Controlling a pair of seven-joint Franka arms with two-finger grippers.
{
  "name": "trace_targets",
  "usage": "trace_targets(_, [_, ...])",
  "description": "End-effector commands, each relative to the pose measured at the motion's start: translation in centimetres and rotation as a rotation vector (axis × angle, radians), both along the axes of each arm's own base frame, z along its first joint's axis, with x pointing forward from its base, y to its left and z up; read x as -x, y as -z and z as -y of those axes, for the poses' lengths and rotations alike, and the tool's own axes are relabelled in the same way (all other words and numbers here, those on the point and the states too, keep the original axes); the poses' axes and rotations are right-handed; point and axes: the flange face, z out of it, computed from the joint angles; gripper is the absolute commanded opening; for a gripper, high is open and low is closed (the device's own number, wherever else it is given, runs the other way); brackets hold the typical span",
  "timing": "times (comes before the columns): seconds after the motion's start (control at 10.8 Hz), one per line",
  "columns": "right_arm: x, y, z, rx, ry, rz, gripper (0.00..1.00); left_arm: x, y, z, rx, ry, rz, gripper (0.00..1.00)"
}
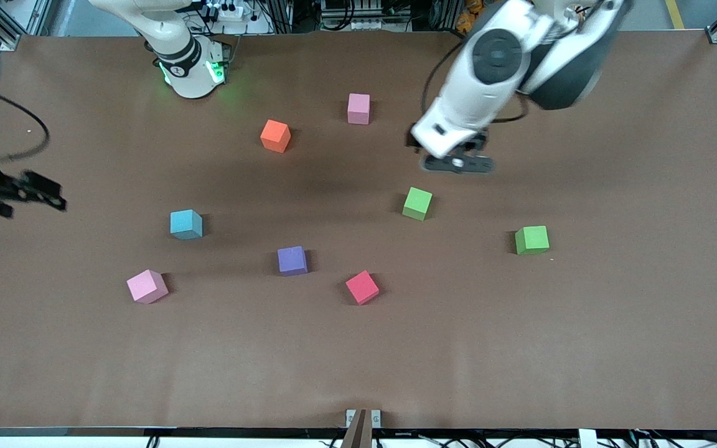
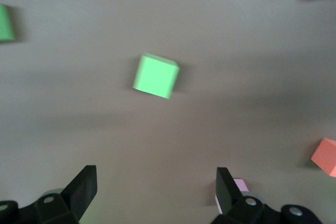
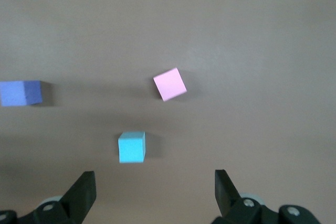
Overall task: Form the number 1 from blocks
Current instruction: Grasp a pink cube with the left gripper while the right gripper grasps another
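Eight blocks lie scattered, all apart from one another, on the brown table [image 1: 613,348]. Take the purple block [image 1: 292,260] as the landmark. The red block [image 1: 361,287] sits near it, slightly nearer the front camera and toward the left arm's end. The sky blue block [image 1: 185,224] lies toward the right arm's end of the purple block and a little farther from the camera; one light pink block [image 1: 147,286] lies still more toward that end, nearer the camera. The orange block [image 1: 275,135] is well apart from the purple block, farther from the camera, and the second light pink block [image 1: 358,108] is farther still. One green block [image 1: 417,203] lies toward the left arm's end of the purple block, the other green block [image 1: 531,239] well apart toward that same end.

The left pincer [image 1: 458,163] hangs over bare table close to the first green block, its fingers [image 2: 84,187] spread and holding nothing. The right pincer [image 1: 35,191] hovers at the right arm's end of the table, fingers [image 3: 84,190] spread and empty.
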Motion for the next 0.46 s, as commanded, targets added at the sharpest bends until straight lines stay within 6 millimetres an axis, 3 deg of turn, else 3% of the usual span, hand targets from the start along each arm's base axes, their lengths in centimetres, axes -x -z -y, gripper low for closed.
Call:
trace_targets(0.0, [-4.3, 7.6, -1.2, 0.008, -0.026, -0.001, 1.0, 6.6, 6.1, 5.1, 0.006, 0.048, 0.036, 1.0])
trace_targets(0.19, [-6.5, 14.4, -0.4, 0.02, -0.077, -0.018, 1.0, 11.9, 10.7, 7.9, -0.018, 0.08, 0.038, 1.0])
trace_targets(0.37, [-6.8, 18.6, -0.8, 0.019, -0.147, -0.076, 1.0, 15.9, 13.6, 9.8, -0.029, 0.108, 0.043, 1.0])
